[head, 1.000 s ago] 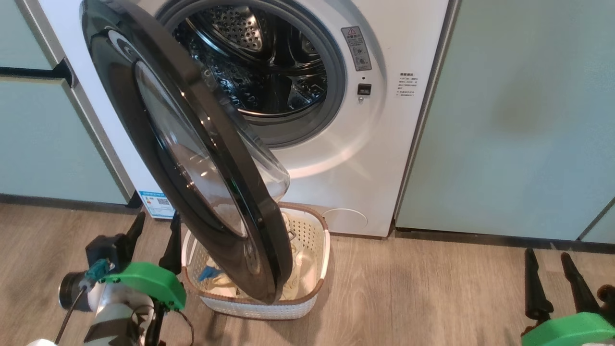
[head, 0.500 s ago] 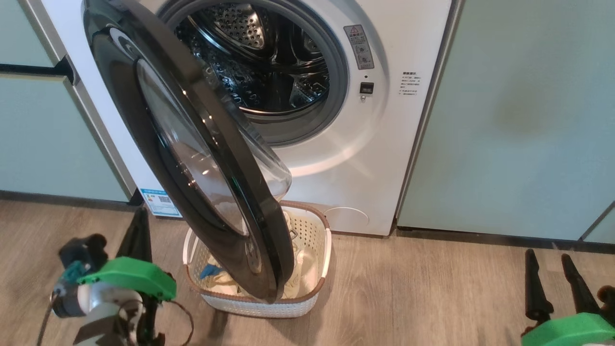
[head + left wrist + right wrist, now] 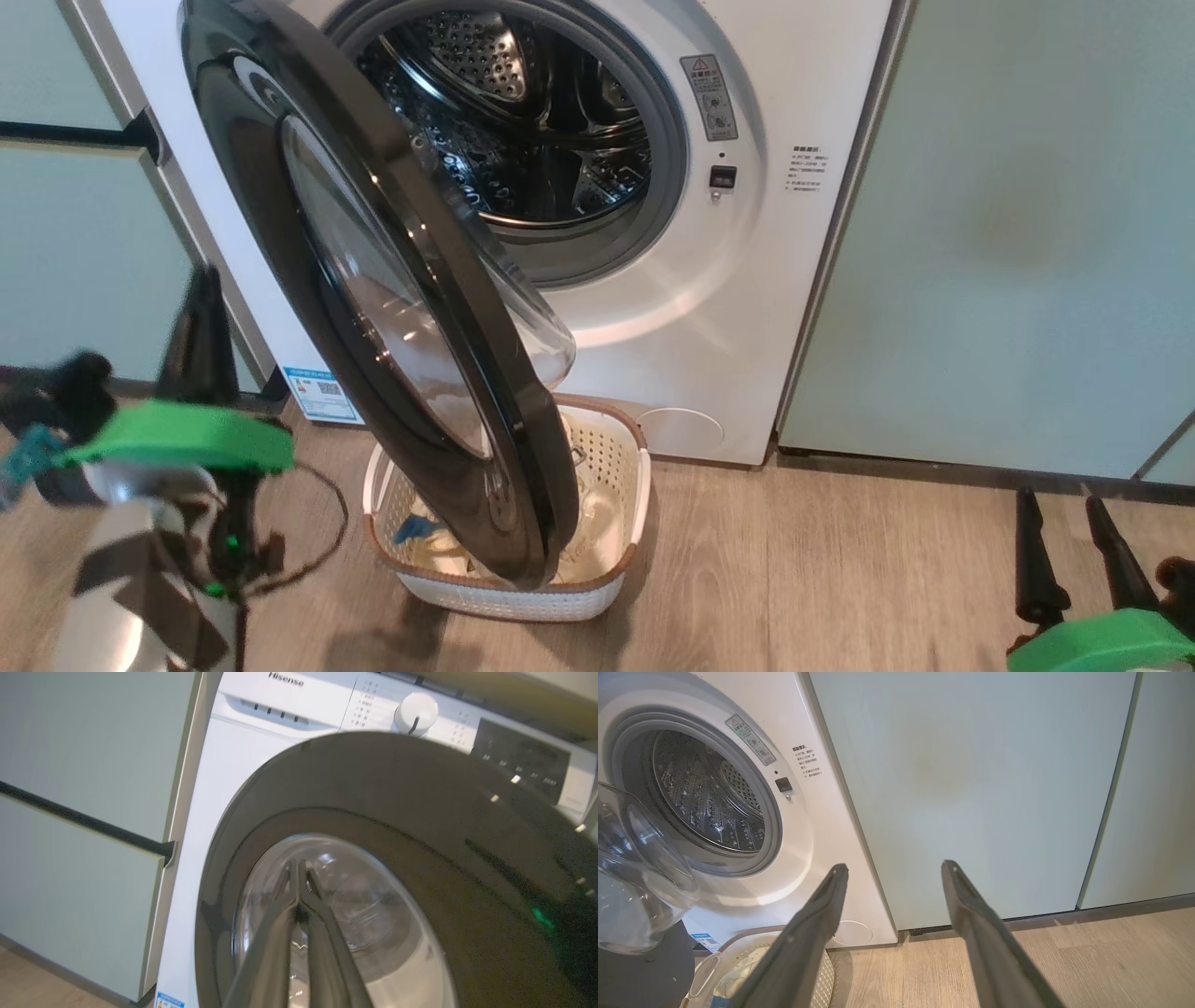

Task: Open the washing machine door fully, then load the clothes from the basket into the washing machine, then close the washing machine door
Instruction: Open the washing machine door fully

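The washing machine [image 3: 775,280] stands with its steel drum [image 3: 523,121] exposed. The washing machine door [image 3: 373,280] hangs about half open and juts out over the basket [image 3: 523,599] on the floor. Pale clothes [image 3: 590,523] lie in the basket, partly hidden by the door. My left gripper [image 3: 203,280] is shut on nothing, left of the door. In the left wrist view its joined tips [image 3: 297,864] point at the door's [image 3: 420,812] outer glass. My right gripper [image 3: 1060,509] is open and low at the right; its fingers [image 3: 831,891] face the cabinet beside the machine [image 3: 817,812].
Pale green cabinets [image 3: 84,252] flank the machine on the left and on the right [image 3: 1027,233]. Wooden floor [image 3: 822,579] stretches between the basket and my right gripper. A blue label [image 3: 322,394] sits at the machine's lower left corner.
My left gripper has shut and risen up and left, away from the basket's side, to the door's outer face. The head camera shifted slightly. The right arm stayed still.
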You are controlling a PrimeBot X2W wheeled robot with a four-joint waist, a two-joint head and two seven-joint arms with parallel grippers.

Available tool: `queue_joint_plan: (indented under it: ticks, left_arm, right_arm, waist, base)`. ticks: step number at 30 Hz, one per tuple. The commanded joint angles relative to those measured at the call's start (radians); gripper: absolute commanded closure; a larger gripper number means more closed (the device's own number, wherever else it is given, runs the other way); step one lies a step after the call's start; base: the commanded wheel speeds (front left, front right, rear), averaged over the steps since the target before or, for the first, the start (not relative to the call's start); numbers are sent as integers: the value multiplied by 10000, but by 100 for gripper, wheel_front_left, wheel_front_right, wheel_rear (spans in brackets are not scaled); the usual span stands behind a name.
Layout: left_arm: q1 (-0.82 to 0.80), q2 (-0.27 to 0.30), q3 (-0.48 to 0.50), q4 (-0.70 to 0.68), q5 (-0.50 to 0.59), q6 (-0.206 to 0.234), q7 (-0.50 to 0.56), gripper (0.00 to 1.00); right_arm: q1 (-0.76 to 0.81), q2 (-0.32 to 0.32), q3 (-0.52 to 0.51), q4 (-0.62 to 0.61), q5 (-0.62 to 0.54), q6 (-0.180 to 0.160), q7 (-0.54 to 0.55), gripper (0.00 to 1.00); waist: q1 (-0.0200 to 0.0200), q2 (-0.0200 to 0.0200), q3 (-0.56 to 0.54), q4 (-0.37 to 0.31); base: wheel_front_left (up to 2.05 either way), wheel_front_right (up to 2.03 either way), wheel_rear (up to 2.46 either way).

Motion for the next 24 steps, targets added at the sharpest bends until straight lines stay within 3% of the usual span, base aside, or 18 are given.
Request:
queue_joint_plan:
  ticks: [1, 10, 14, 24]
  left_arm:
    - [-600, 369, 356, -524, -122, 48, 72, 100]
    - [-1505, 382, 49, -3524, -756, 216, 1516, 100]
    - [-2104, 136, -715, -4972, -934, 324, 2279, 100]
    - [-2891, -328, -3244, -6830, -807, 558, 3518, 100]
  right_arm:
    - [-334, -97, 138, -272, -113, 2, -95, 0]
    - [-234, -62, 118, -272, -120, 2, -95, 0]
    - [-228, -57, 114, -265, -121, 2, -95, 0]
    - [-214, -77, 133, -263, -134, 2, -95, 0]
  waist:
    - [0, -1, -12, 10]
    - [0, -1, -110, 149]
    - [0, -1, -154, 231]
    - [0, -1, -225, 338]
  base:
    - [0, 0, 0]
    - [0, 0, 0]
    - [0, 0, 0]
    - [0, 0, 0]
